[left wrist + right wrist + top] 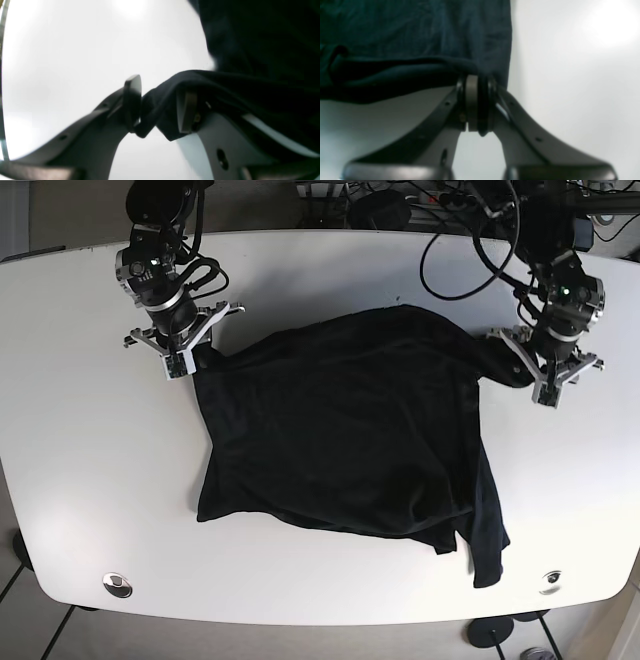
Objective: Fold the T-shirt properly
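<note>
Right gripper [478, 107] pinched tight on a fold of the dark T-shirt [350, 440], near the tabletop's [80, 380] far-right corner. Left gripper [160, 105] part open, cloth bunched between the fingers [132, 100] and draped over one; firm clamping impossible to judge. Spread crumpled across the tabletop's middle, one corner trailing toward the near-right edge. Bare white surface along the left edge and the near edge.
</note>
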